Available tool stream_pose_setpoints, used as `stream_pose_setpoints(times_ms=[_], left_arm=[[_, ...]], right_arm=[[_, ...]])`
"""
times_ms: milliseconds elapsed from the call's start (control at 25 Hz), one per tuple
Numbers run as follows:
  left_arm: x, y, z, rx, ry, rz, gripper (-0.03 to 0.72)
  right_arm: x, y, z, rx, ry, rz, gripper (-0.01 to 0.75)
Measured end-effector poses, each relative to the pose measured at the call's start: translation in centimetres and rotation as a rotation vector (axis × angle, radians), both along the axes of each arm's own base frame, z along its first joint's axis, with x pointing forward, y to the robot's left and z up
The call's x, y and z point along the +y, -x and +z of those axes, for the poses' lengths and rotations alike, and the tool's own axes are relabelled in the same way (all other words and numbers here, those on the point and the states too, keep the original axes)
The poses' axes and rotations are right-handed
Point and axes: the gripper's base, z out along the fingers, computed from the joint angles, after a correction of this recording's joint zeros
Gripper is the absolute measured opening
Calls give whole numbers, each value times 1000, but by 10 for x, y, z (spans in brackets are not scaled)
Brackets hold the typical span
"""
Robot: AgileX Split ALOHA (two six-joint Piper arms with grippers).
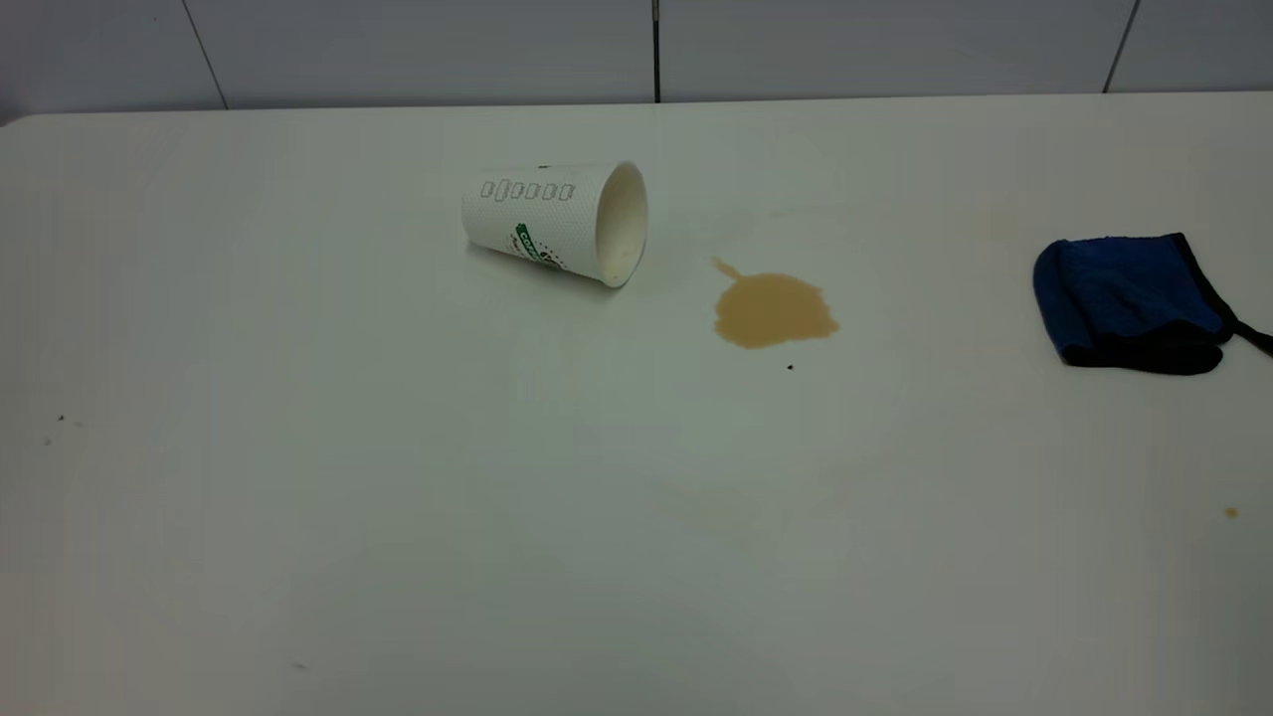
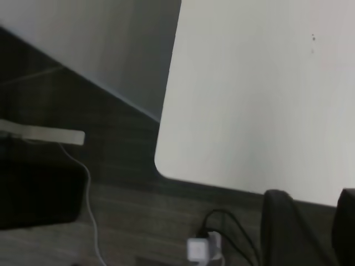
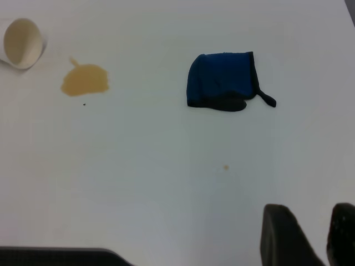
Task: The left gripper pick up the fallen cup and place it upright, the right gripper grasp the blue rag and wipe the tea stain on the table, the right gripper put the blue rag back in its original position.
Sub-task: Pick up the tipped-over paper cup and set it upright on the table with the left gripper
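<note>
From where I sit, the table [image 1: 398, 517] carries three things in a loose row toward its far edge. The cup [image 1: 555, 223] lies on its side nearest the middle of that far edge, mouth turned toward the tea stain [image 1: 774, 309], which sits just beside it on the bare white top, not touching it. The blue rag [image 1: 1129, 301] lies bunched well apart from the stain, close to the right-hand edge, its black loop trailing off toward that edge. Nothing stands between the cup and the stain, or between the stain and the rag; the only other marks are a tiny dark speck [image 1: 790, 367] just in front of the stain, a small orange-brown spot [image 1: 1231, 512] nearer the front right, and a few faint specks near the left edge. The cup bears a green banner logo and a row of small outlined boxes around its side (I cannot read the lettering on either). The left gripper [image 2: 309, 230] hangs out past a rounded corner of the table, over dark floor with a cable and a white plug [image 2: 202, 249], its two prongs apart and holding nothing. The right gripper [image 3: 310, 235] hovers above the table's near side, well short of the rag, fingers likewise apart and empty.
</note>
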Motion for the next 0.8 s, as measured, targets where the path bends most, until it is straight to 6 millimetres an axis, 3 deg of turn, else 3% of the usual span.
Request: stream_pose_setpoints(times_ms=[240, 400, 800], left_arm=[[-16, -67, 16, 109, -41, -101, 482], [-38, -113, 12, 179, -74, -184, 539], [-146, -213, -25, 246, -262, -398, 577]], right_arm=[[0, 0, 0, 0, 0, 0, 236], [0, 0, 0, 0, 0, 0, 236], [0, 0, 0, 0, 0, 0, 236]])
